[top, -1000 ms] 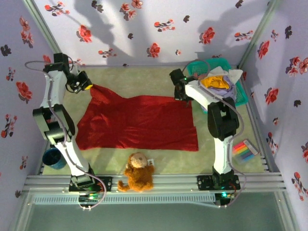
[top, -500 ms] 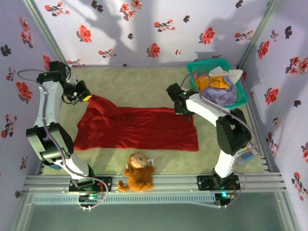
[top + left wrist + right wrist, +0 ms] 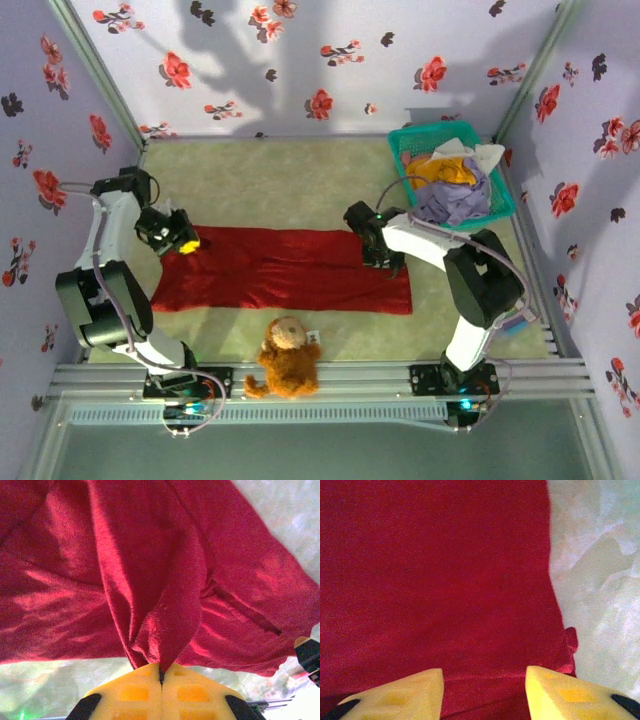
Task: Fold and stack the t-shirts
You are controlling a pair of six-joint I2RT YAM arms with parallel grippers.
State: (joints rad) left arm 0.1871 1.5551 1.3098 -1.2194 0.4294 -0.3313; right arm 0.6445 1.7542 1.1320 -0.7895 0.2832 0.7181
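Note:
The deep-red t-shirt [image 3: 285, 272] lies folded into a long strip across the middle of the mat. My left gripper [image 3: 186, 243] is at its left end, shut on a pinched bunch of red cloth [image 3: 160, 630] that rises from between the yellow fingers [image 3: 125, 690]. My right gripper [image 3: 388, 262] hovers over the strip's right end, open, with flat red cloth [image 3: 445, 570] under it and nothing between its fingertips [image 3: 410, 690]. Mustard-orange [image 3: 445, 170], lavender [image 3: 455, 203] and white [image 3: 487, 155] t-shirts are heaped in the basket.
The teal mesh basket [image 3: 432, 133] stands at the back right corner. A brown teddy toy [image 3: 287, 362] sits at the near edge, just in front of the red strip. Flowered walls close in the mat on three sides.
Both arms have drawn the red shirt's far edge toward the near side, folding it into a narrower strip. The right gripper has opened and let go of the cloth.

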